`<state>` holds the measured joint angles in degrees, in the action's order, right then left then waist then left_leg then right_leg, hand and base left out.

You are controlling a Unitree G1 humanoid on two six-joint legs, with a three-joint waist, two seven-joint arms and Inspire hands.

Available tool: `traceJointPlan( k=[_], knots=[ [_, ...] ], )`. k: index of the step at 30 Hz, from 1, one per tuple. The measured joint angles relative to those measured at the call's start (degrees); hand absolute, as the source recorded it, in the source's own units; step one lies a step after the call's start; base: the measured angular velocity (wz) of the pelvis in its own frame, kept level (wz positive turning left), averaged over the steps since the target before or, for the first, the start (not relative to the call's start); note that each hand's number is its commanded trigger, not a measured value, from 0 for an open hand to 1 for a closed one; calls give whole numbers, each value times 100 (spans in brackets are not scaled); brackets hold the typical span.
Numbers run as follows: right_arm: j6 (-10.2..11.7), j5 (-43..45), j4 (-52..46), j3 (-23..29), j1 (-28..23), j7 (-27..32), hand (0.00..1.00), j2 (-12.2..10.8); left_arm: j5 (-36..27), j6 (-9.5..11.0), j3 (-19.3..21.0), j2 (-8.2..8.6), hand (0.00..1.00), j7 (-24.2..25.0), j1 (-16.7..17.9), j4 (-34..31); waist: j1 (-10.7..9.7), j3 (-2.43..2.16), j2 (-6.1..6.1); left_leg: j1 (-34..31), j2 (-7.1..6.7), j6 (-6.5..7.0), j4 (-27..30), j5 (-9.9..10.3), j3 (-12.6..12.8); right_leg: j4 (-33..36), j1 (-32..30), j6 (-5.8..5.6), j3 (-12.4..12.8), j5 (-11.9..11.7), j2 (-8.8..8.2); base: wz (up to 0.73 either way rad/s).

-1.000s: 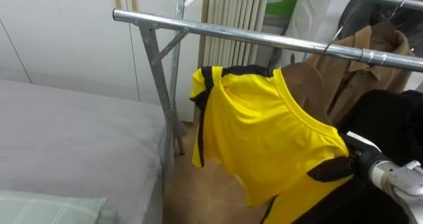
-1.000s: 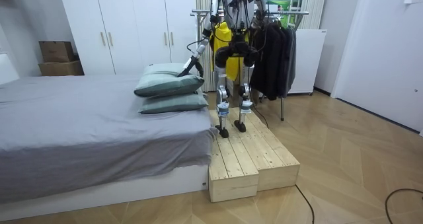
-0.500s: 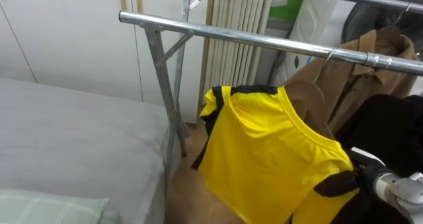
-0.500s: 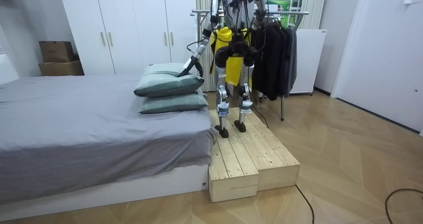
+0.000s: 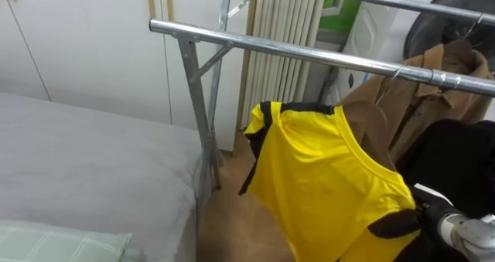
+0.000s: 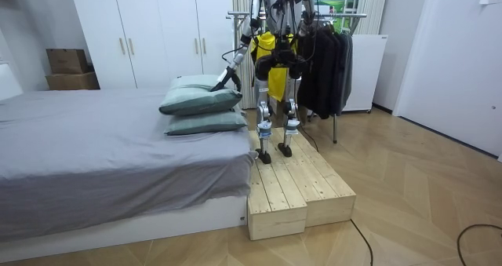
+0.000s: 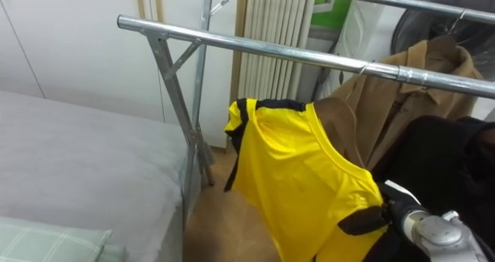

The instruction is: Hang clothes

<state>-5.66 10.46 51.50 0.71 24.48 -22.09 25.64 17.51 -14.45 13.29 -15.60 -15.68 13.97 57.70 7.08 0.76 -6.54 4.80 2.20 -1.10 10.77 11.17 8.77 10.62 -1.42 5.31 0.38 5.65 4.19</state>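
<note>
Yellow shirt (image 5: pixel 325 177), with yellow collar and black sleeve trim, is held spread and smooth just below the metal rail (image 5: pixel 309 53), beside a brown coat (image 5: pixel 433 84). The right robot hand (image 5: pixel 430 210) is at the shirt's sleeve with its fingers shut, holding the shirt. The left robot hand (image 6: pixel 224 80) is above the pillows (image 6: pixel 200 101); it is open.

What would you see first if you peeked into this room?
A bright yellow shirt with black edges is up in the air in the middle, just under the shiny silver rail. Its lower corner meets the robot's right hand at the lower right. A brown coat hangs on the rail at the right, and a grey bed lies to the left, where the left hand reaches down to the pillows.
</note>
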Motion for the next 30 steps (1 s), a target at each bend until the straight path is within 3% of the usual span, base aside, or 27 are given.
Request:
traceJointPlan(
  k=[11, 12, 13, 14, 30],
  knots=[
    [65, -138, 184, 0, 0, 21, 100, -30, -64, 75, -5, 55, 0, -5, -32, -1, 56, -29, 87, 39, -1, -2, -24, 4, -24, -9, 50, -1, -45, 3, -7, 2],
    [65, -138, 184, 1, 0, 22, 72, -31, -70, 75, -5, 60, 0, -5, -33, -1, 56, -32, 91, 40, -1, -2, -34, 4, -19, -8, 45, -1, -46, 3, -6, 0],
    [66, -130, 184, 2, 0, 23, 21, -31, -69, 75, -5, 61, 0, -5, -33, 0, 57, -33, 90, 41, -3, -2, -37, 4, -27, -3, 41, 0, -44, 2, -7, 0],
    [66, -123, 192, 3, 0, 32, 0, -31, -70, 75, -1, 61, 0, -5, -33, -1, 66, -33, 90, 45, -2, -2, -45, 4, -8, 2, 38, 0, -43, 2, -6, 0],
    [67, -134, 394, 56, 1, 288, 0, -31, -87, 75, 16, 51, 0, -11, -29, 22, 107, -34, 60, 84, -4, -1, -66, 1, 51, 6, 33, -6, 44, 9, 5, -1]
  ],
)
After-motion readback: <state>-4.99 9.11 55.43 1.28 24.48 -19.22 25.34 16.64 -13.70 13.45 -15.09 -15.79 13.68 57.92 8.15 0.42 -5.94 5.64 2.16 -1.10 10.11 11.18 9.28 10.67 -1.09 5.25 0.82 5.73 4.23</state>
